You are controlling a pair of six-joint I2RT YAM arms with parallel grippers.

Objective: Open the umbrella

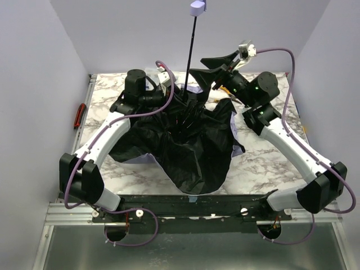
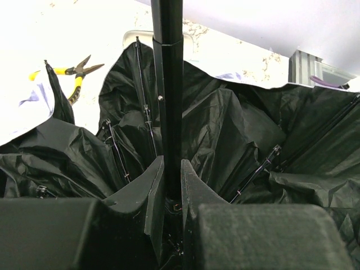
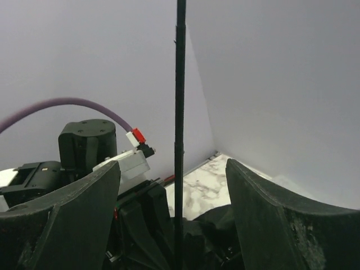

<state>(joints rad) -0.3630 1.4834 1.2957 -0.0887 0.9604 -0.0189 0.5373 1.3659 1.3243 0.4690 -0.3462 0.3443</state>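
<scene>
The umbrella lies with its black canopy (image 1: 185, 146) spread inside-up across the marble table, pale lavender showing at the edges. Its thin black shaft (image 1: 191, 50) stands up to the small lavender handle (image 1: 198, 7). My left gripper (image 1: 179, 97) is at the foot of the shaft, and in the left wrist view its jaws (image 2: 171, 169) are shut on the shaft (image 2: 169, 84) among the ribs. My right gripper (image 1: 197, 65) is higher up. In the right wrist view it (image 3: 173, 164) is open, with the shaft (image 3: 180, 112) between its fingers and touching neither.
Yellow-handled pliers (image 2: 73, 76) lie on the table beyond the canopy, beside a clear plastic box (image 2: 132, 35). A red-handled tool (image 1: 80, 115) rests at the table's left edge. Pale walls enclose the table on the left, back and right.
</scene>
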